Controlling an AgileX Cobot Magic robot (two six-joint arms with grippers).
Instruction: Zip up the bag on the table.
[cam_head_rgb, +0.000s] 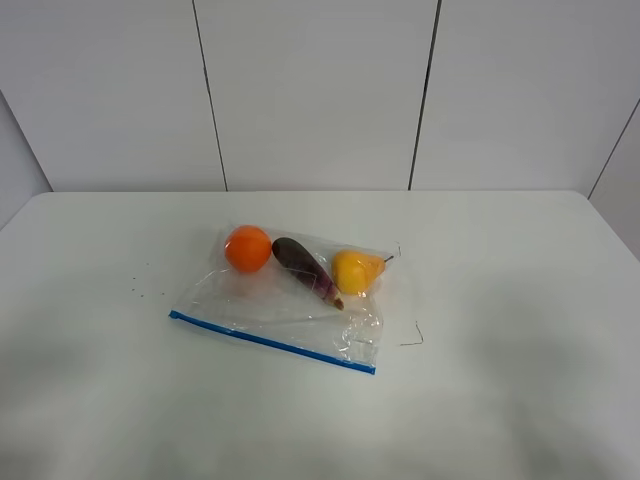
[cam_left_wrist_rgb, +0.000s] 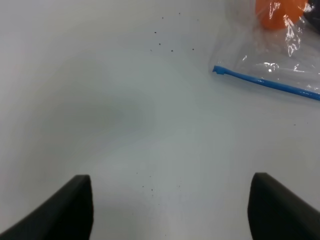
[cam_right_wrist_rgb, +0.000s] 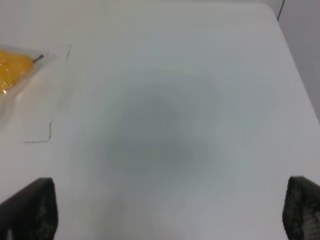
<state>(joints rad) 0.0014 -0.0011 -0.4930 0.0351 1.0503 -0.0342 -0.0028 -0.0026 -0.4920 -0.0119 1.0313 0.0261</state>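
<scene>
While the bag (cam_head_rgb: 285, 300) lies flat near the middle of the table (cam_head_rgb: 520, 400), its blue seal strip (cam_head_rgb: 270, 342) runs along the near edge, and an orange (cam_head_rgb: 248, 248), a purple fruit (cam_head_rgb: 303, 267) and a yellow fruit (cam_head_rgb: 355, 270) sit in a row at its far side. Both grippers hang over bare tabletop, touching nothing. The left gripper (cam_left_wrist_rgb: 170, 210) is spread wide high above the table, well short of the strip's end, and the right gripper (cam_right_wrist_rgb: 170, 215) is likewise spread, high up and well away from the bag's yellow-fruit corner.

Left hand (cam_left_wrist_rgb: 170, 210): 2 matte black, wedge-shaped fingers (cam_left_wrist_rgb: 70, 210); right hand (cam_right_wrist_rgb: 170, 212): 2 dark fingers (cam_right_wrist_rgb: 32, 207) with speckled, textured pads.
</scene>
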